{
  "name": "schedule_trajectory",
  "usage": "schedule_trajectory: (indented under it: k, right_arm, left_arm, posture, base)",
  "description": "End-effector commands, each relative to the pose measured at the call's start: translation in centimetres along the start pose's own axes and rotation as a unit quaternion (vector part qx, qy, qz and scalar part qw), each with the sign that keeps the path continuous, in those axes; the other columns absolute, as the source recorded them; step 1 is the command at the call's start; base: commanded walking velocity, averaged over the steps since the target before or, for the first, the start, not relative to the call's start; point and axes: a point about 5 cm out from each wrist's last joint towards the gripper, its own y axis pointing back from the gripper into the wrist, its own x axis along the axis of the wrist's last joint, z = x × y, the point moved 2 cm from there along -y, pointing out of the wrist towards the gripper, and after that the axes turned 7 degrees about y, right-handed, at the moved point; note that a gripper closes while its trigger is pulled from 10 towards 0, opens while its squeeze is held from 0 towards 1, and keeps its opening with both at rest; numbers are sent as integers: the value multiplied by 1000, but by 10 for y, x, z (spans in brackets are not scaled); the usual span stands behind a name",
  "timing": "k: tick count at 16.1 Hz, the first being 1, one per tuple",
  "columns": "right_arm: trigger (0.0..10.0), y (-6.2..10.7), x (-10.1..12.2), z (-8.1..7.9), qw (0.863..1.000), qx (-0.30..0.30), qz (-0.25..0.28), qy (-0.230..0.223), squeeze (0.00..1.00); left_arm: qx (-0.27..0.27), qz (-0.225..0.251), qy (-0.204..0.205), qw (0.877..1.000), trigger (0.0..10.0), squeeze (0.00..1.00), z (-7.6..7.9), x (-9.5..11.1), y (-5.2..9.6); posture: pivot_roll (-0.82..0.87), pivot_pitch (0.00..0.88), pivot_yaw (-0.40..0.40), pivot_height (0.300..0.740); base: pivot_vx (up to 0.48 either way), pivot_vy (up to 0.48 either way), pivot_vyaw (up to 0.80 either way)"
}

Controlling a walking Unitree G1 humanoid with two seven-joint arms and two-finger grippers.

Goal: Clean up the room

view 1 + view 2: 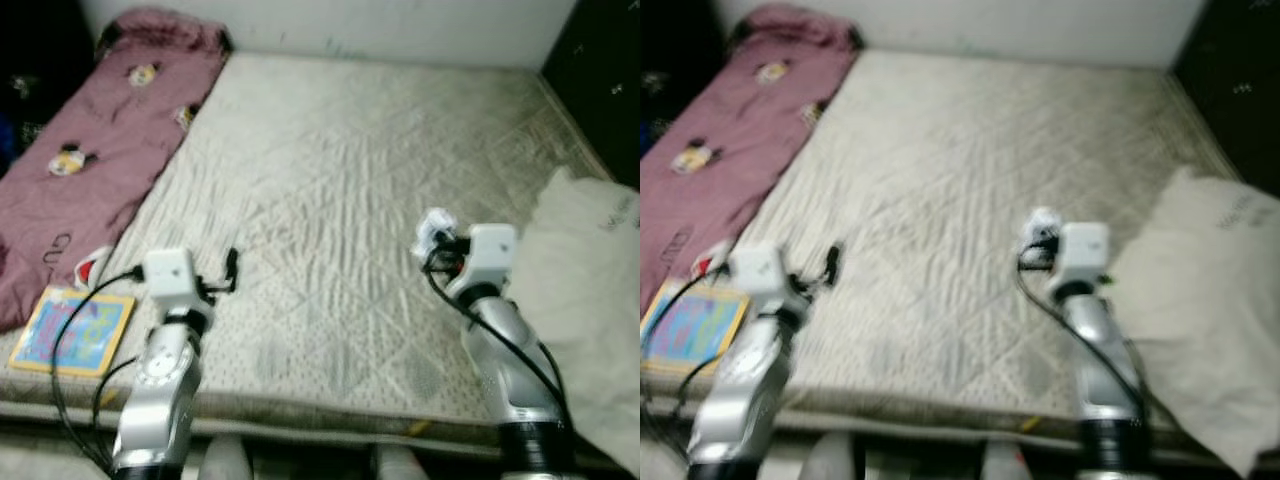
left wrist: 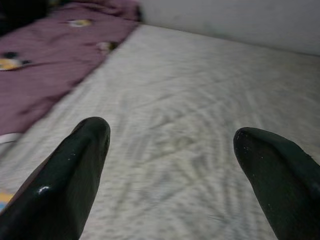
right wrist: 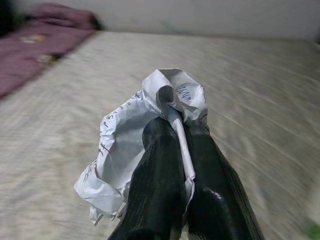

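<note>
sideways-crumpled paper (image 3: 150, 130) in right claw (image 3: 176, 131)

Bed: wide mattress (image 1: 350, 200) covered in pale quilted diamond-stitched fabric, bare across middle. Maroon blanket (image 1: 90, 150) with small cartoon prints laid along robot's left edge, bunched at far corner. White pillow (image 1: 590, 290) set at right edge. Colourful picture book (image 1: 75, 332) placed flat at near left corner. White wall (image 1: 400, 25) behind bed. Dark furniture (image 1: 600, 70) at far right.
</note>
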Motion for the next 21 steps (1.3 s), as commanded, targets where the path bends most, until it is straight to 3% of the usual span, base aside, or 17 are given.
schedule_trajectory:
  k: [1, 4, 8, 21]
  right_arm:
    - [10000, -3, 12, -4, 1000, 14, 26, 5, 0]
    - [10000, -4, 14, -4, 999, 13, 32, 12, 0]
    - [10000, -7, 17, -10, 999, 26, 39, 9, 0]
    - [10000, -14, 20, -11, 998, 20, 49, 15, 0]
  left_arm:
    - [5, -5, 5, 1000, 10000, 0, -4, -2, 1]
    - [-5, -2, 14, 1000, 10000, 0, -2, -1, 1]
    - [-7, -3, 22, 1000, 10000, 0, -3, -1, 1]
    - [-15, -4, 24, 1000, 10000, 0, 1, -1, 0]
  posture:
    - [-82, 0, -13, 708]
    - [-82, 0, -13, 738]
    - [-77, 0, -18, 740]
    - [-74, 0, -23, 740]
  base:
    - [0, 0, 0]
    - [0, 0, 0]
    - [0, 65, 0]
    - [0, 470, 0]
